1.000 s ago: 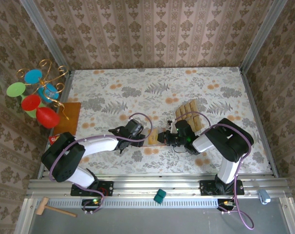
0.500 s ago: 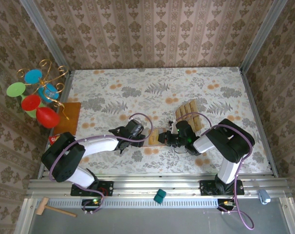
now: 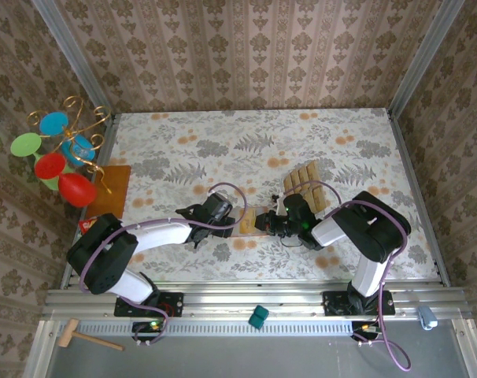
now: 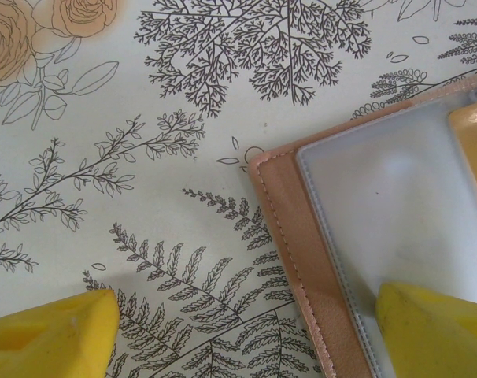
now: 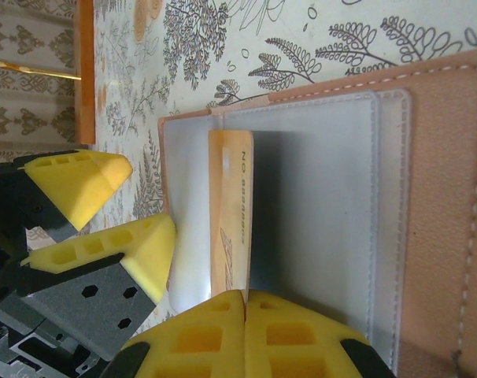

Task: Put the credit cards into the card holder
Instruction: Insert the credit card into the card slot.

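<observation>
My right hand (image 5: 245,315) pinches a thin, probably stiff credit card (image 5: 231,205) by its end; my left hand (image 4: 246,335), wide, pins the softer card holder (image 4: 301,260)

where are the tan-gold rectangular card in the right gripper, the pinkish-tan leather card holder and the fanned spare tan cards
tan-gold rectangular card (image 5: 231,205): right wrist view, its printed face.
pinkish-tan leather card holder (image 4: 301,236): left wrist view, stitched leather border.
fanned spare tan cards (image 3: 308,175): top view, centre of the fan.
</observation>
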You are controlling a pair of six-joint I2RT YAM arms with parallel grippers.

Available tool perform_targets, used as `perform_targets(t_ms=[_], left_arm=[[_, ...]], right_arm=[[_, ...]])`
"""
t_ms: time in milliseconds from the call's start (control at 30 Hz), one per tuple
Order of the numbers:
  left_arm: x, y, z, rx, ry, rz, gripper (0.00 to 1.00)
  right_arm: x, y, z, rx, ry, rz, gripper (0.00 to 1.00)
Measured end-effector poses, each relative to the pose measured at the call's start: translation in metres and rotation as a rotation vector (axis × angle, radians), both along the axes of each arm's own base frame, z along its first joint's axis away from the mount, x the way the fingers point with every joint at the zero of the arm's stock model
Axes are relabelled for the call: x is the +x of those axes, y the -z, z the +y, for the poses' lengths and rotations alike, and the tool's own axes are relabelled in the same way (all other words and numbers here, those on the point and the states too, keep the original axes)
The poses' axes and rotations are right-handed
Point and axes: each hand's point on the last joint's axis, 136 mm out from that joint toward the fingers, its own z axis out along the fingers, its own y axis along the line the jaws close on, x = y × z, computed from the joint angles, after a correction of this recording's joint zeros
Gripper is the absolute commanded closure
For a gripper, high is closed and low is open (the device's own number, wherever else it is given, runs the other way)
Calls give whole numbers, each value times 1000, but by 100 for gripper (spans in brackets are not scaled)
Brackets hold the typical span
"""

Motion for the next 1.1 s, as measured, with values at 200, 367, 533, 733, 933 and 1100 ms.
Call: perform_targets(t_ms=[200, 367, 533, 733, 933, 1100], left_arm=[[0, 0, 0, -1, -2, 0, 14], [0, 0, 0, -1, -2, 0, 14], [0, 0, 0, -1, -2, 1, 14], [0, 0, 0, -1, -2, 0, 14], [0, 0, 0, -1, -2, 0, 14], [0, 0, 0, -1, -2, 1, 14]], right_arm=[[1, 1, 2, 1, -4, 2, 100], [2, 0, 2, 3, -5, 1, 100], [2, 0, 2, 3, -5, 2, 100], [1, 1, 2, 1, -6, 5, 99], [1, 1, 3, -5, -8, 14, 93], [2, -1, 4, -14, -17, 22, 75]])
